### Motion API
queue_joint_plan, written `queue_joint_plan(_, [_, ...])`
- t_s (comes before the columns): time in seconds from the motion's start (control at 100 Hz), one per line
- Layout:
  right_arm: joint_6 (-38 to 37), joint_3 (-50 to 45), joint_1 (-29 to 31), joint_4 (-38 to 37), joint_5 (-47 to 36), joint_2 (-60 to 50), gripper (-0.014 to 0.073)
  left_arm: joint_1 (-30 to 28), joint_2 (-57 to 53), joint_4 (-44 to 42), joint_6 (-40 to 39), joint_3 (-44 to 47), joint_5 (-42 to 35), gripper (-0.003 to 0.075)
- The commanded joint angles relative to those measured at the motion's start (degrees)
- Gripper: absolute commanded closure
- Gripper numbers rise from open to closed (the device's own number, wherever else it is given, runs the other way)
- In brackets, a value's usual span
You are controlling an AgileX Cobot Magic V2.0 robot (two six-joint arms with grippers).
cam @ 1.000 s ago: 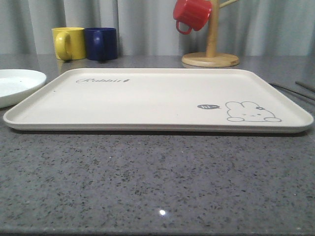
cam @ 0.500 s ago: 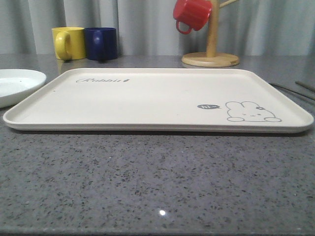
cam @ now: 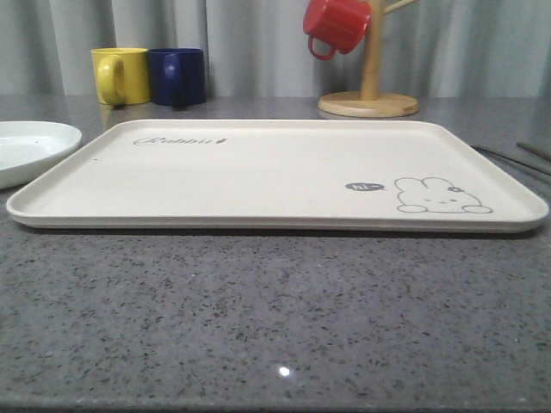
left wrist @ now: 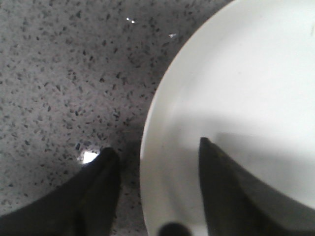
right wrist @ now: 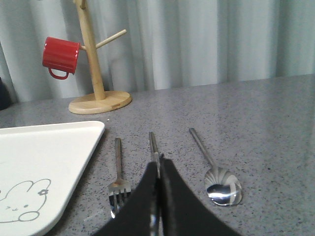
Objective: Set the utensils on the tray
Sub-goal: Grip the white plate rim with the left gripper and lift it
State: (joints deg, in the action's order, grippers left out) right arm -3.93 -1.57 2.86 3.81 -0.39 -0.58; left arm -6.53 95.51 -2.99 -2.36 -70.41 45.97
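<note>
The cream tray with a bunny drawing lies in the middle of the table, with nothing on it; its corner also shows in the right wrist view. Right of the tray, three silver utensils lie side by side on the counter: a fork, a knife and a spoon. My right gripper is shut on nothing. Thin utensil handles show at the right edge of the front view. My left gripper is open, one finger on each side of the white plate's rim.
The round white plate sits left of the tray. A yellow mug and a blue mug stand at the back left. A wooden mug tree holding a red mug stands behind the tray.
</note>
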Motion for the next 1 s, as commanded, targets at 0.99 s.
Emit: queue_joint_plan(0.99, [0.4, 1.0, 0.2, -0.6, -4.8, -1.3, 0.0662, -7.0, -16.9, 29.2, 21.1, -8.2, 8.5, 0.0738])
